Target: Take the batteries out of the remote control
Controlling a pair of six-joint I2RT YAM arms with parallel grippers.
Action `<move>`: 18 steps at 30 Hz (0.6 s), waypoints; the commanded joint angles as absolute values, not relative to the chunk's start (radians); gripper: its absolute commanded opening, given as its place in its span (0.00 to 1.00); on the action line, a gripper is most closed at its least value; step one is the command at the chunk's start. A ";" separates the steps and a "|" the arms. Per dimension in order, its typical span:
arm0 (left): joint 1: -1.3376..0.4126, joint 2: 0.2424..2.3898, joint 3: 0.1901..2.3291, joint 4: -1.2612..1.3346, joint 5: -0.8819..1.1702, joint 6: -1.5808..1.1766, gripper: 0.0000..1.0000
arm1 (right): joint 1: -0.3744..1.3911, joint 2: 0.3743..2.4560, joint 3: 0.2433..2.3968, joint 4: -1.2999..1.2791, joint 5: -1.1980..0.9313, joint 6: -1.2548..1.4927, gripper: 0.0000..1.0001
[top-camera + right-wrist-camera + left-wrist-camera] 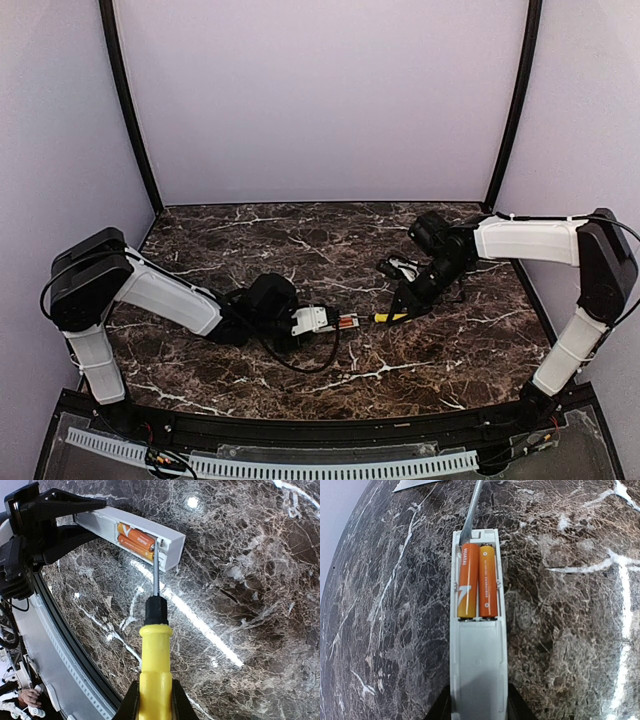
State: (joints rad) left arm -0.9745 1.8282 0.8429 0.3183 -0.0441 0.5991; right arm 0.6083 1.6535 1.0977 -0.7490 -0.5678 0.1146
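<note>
My left gripper (303,322) is shut on the white remote control (479,665), holding it level just above the table, bay side up. The bay is open, and both orange batteries (479,580) lie side by side in it; they also show in the right wrist view (135,540). My right gripper (155,700) is shut on the yellow-handled screwdriver (156,655). Its metal tip (470,520) rests at the far end of the bay, against the end of the left battery. In the top view the screwdriver (390,317) points left at the remote (318,320).
A flat pale bracket on my right arm shows over the dark marble table (300,240) beyond the remote. The table's black front rail (65,645) runs well in front of the screwdriver. Lilac walls enclose the table.
</note>
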 commanded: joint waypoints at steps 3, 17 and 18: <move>-0.988 1.805 0.825 0.495 -0.008 0.646 0.00 | 0.621 1.691 1.079 -0.733 -0.553 0.141 0.00; -0.988 1.775 0.698 0.718 -0.004 0.766 0.00 | 0.621 1.699 1.093 -0.723 -0.534 0.135 0.00; -0.987 1.773 0.687 0.734 -0.003 0.772 0.00 | 0.620 1.702 1.097 -0.723 -0.533 0.134 0.00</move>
State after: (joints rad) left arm -0.9741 1.8263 0.7197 0.5621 -0.0734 0.7124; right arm 0.6086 1.6585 1.0977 -0.7372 -0.5735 0.1242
